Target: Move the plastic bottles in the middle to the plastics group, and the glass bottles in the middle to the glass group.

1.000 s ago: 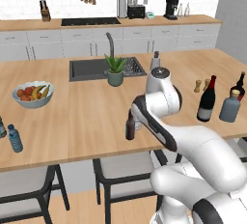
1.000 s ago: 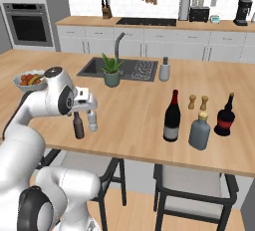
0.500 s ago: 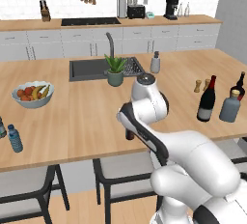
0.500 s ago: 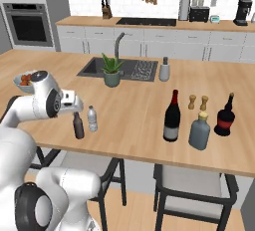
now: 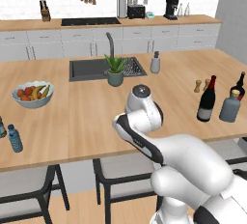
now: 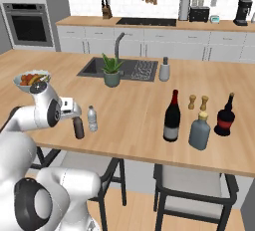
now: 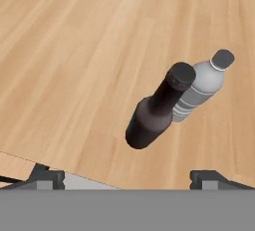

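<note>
End effector (image 7: 127, 177): released, empty; fingertips mostly cut off at frame bottom. Brown bottle (image 7: 157, 108) and clear water bottle (image 7: 199, 86): upright, adjacent, near bench (image 7: 64, 51) front edge; contact indeterminate.

I cannot read any text, number or sign here. The wine bottle (image 6: 172, 117) carries a pale label, but for me it is only a blank patch. The brown bottle (image 7: 155, 108) and the clear water bottle (image 7: 199, 85) show no print that I can read.
</note>
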Tool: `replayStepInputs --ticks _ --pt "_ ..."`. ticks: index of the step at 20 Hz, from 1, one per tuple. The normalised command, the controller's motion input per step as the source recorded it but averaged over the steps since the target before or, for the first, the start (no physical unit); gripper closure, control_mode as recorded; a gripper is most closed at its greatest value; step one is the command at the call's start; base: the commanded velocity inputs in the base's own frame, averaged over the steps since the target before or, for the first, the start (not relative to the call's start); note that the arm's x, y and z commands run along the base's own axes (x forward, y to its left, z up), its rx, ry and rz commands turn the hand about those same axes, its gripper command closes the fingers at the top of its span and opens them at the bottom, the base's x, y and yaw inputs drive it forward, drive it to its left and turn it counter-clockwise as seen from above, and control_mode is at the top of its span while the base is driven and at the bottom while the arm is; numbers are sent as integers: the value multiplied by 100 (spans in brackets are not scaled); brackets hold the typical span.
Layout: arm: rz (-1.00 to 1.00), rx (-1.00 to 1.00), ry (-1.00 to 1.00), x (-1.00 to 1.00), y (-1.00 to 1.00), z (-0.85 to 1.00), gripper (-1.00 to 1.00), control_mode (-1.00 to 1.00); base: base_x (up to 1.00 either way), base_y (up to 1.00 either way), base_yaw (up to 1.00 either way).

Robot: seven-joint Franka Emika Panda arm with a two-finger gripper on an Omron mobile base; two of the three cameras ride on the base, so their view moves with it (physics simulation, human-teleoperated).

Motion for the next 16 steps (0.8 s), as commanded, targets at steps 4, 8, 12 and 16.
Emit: replayStepInputs --ticks 4,8,12,16 --pt "0 10 -4 0 -9 9 -100 -100 0 0 0" --pt "0 14 -10 0 -9 0 -100 -100 0 0 0" --pt "0 15 -14 0 0 7 -100 -100 0 0 0" --pt "-6 11 -10 5 -18 0 -100 -100 0 0 0"
